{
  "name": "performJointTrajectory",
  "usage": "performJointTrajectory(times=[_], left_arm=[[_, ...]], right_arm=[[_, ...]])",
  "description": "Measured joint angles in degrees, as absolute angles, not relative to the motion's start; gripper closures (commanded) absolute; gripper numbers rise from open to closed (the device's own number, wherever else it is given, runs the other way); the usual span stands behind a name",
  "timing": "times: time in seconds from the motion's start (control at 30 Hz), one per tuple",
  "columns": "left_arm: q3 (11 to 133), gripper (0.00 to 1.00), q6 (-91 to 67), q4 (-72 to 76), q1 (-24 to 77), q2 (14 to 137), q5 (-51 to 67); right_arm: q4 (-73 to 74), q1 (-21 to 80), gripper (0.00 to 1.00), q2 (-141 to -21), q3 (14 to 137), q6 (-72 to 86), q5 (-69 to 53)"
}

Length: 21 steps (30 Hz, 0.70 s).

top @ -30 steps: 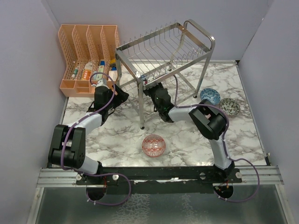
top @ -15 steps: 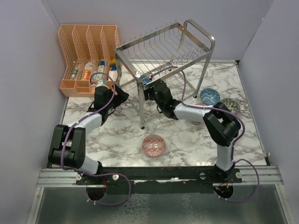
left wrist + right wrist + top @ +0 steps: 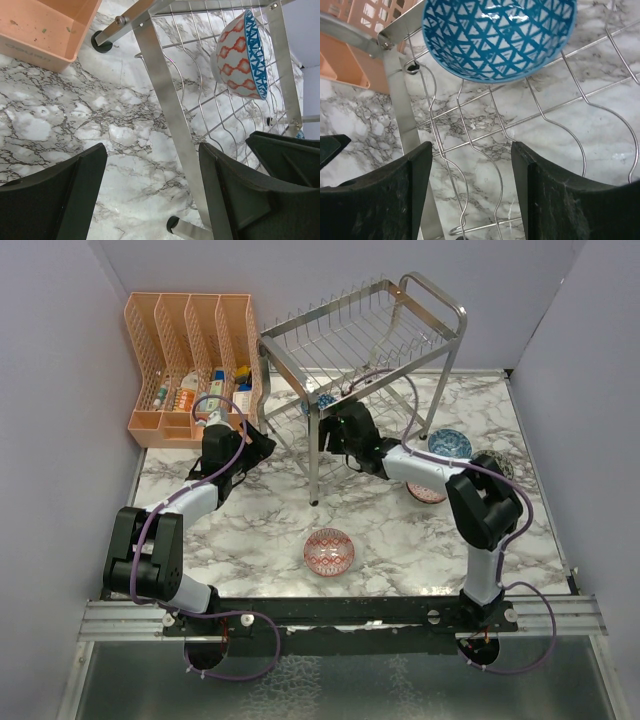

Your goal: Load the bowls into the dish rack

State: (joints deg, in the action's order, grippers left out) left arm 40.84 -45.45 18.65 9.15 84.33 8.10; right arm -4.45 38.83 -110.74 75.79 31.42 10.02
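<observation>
The silver wire dish rack point(image 3: 445, 302) stands at the back middle of the table. A bowl point(image 3: 325, 400), blue inside and orange-patterned outside, stands on edge in its lower tier point(image 3: 497, 35) point(image 3: 240, 55). My right gripper point(image 3: 333, 420) point(image 3: 470, 147) is open just below that bowl, with only rack wires between its fingers. My left gripper point(image 3: 262, 445) point(image 3: 152, 149) is open at the rack's front-left leg point(image 3: 165, 100), which runs close to its right finger. A red-pink bowl point(image 3: 329, 551) lies on the table in front.
An orange slotted organiser point(image 3: 190, 360) with small bottles stands at the back left, close to the rack. At the right lie a teal bowl point(image 3: 450, 444), a pink bowl point(image 3: 427, 491) and a greyish bowl point(image 3: 503, 462), partly hidden by my right arm.
The rack has shifted to the right. My right gripper moved right with it and its jaws have widened away from the blue bowl. The left arm has not moved.
</observation>
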Motion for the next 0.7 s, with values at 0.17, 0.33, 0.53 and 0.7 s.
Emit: performJointTrajectory(times=[0.17, 0.33, 0.53, 0.7], left_arm=[[40.84, 0.24, -45.45, 18.61, 9.15, 84.33, 8.10], [40.84, 0.23, -45.45, 18.59, 9.15, 84.33, 8.10], [40.84, 0.23, -45.45, 18.59, 9.15, 84.33, 8.10], [40.84, 0.23, -45.45, 18.59, 9.15, 84.33, 8.10]], right_arm=[[-3.49, 36.77, 0.36, -108.27, 73.89, 37.45, 8.14], [-4.60, 36.32, 0.36, -106.61, 71.68, 40.64, 6.33], [-5.61, 36.36, 0.37, -106.59, 68.01, 43.40, 3.73], [-5.67, 36.34, 0.37, -105.60, 67.20, 45.50, 1.58]])
